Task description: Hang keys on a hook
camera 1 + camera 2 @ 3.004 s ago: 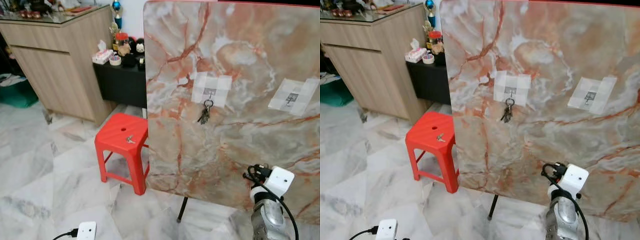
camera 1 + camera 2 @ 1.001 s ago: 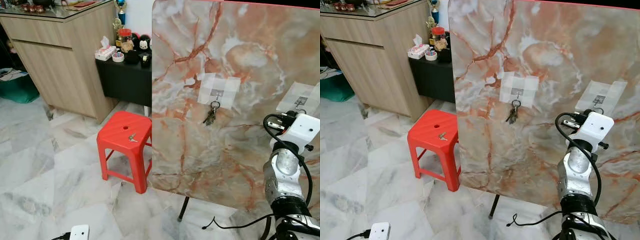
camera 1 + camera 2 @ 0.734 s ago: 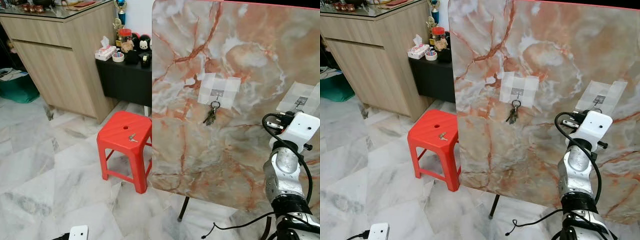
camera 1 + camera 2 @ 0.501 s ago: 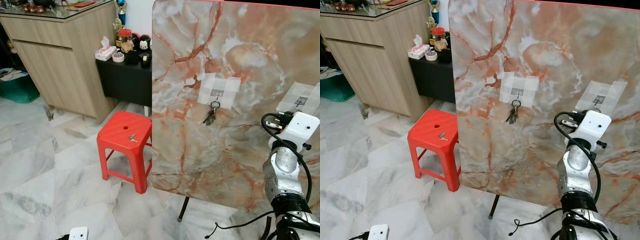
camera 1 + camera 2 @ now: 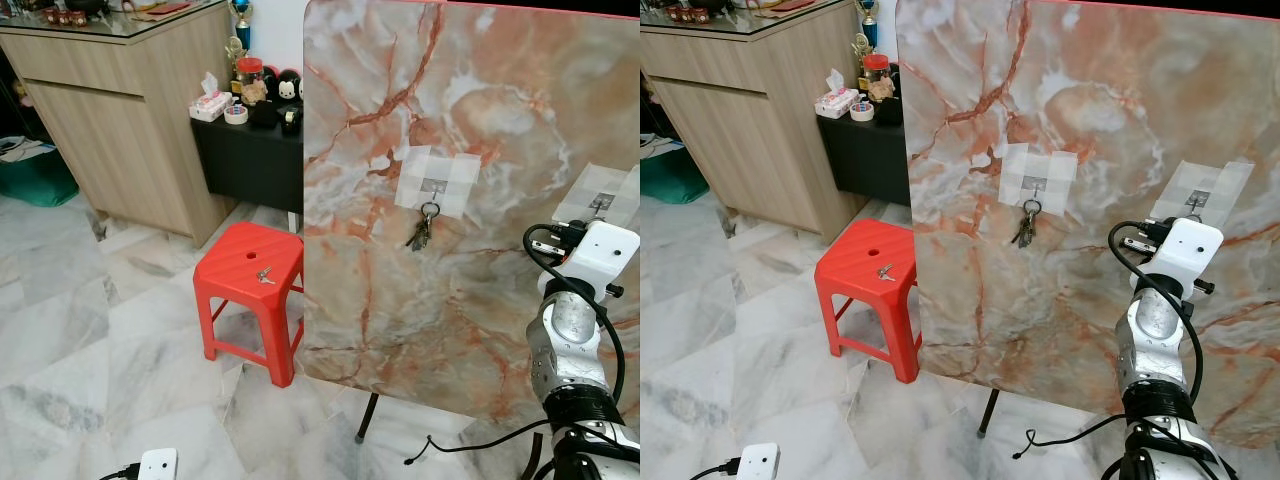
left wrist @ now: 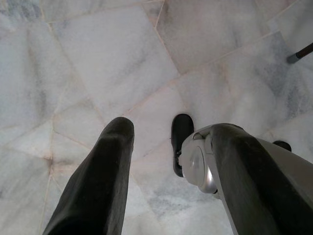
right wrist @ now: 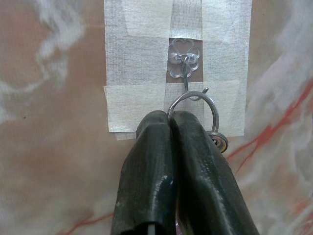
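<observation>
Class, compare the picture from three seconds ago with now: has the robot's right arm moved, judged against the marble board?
Yes. The right claw has risen from the orange-veined marble board's lower edge to the right-hand taped clear hook, its fingers shut on a silver key ring.

**Marble board, red stool and floor**

An upright marble-patterned board (image 5: pixel 470 200) stands on a thin dark leg (image 5: pixel 365 420) over the pale marble floor (image 5: pixel 100 340). Two clear hooks are fixed to it under white tape patches. On the left hook (image 5: pixel 431 187) hangs a bunch of keys (image 5: pixel 420 230). The right hook (image 7: pixel 184 62) carries a key ring (image 7: pixel 191 110), its loop over the hook's tip. Beside the board a red stool (image 5: pixel 248 300) stands on the floor, with a small key (image 5: pixel 263 275) lying on its seat. The white top of the robot's left claw and its black cable (image 5: pixel 460 452) are above the floor tiles.
</observation>
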